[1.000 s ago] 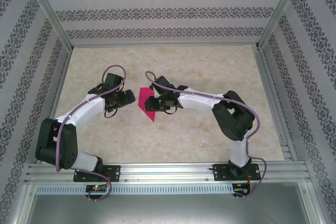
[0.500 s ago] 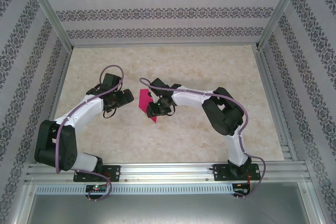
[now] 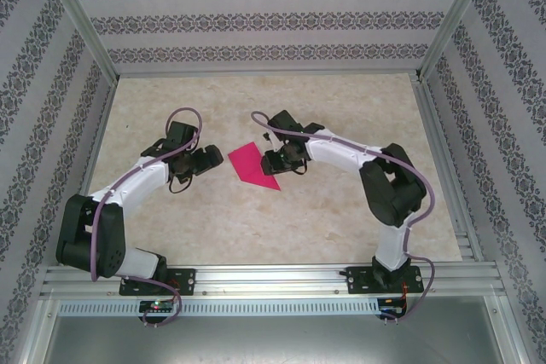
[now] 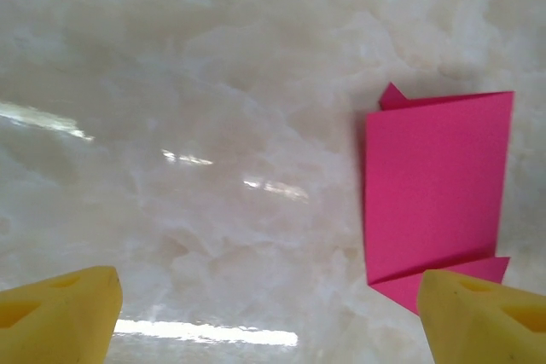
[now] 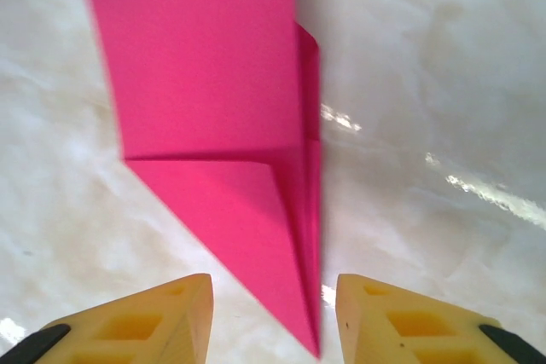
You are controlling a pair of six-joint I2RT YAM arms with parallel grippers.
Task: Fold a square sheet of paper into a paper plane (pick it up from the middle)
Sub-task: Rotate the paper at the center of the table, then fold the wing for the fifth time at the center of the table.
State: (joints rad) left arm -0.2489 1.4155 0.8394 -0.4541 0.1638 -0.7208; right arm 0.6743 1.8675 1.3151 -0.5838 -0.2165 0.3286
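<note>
While one paper plane [image 3: 253,165] lies flat, left jaws gape wide, right jaws narrower.

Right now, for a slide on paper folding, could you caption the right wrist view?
Part-folded pink paper plane lies on the pale table, its nose pointing into the open right gripper.

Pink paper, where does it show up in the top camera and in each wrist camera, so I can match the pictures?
Top external: pink paper lies mid-table, just left of the picture's centre.
Left wrist: pink paper at the right side, middle to lower height.
Right wrist: pink paper runs from top centre down to a point near the bottom edge.
Shared landmark: the pale marbled tabletop it lies on.
</note>
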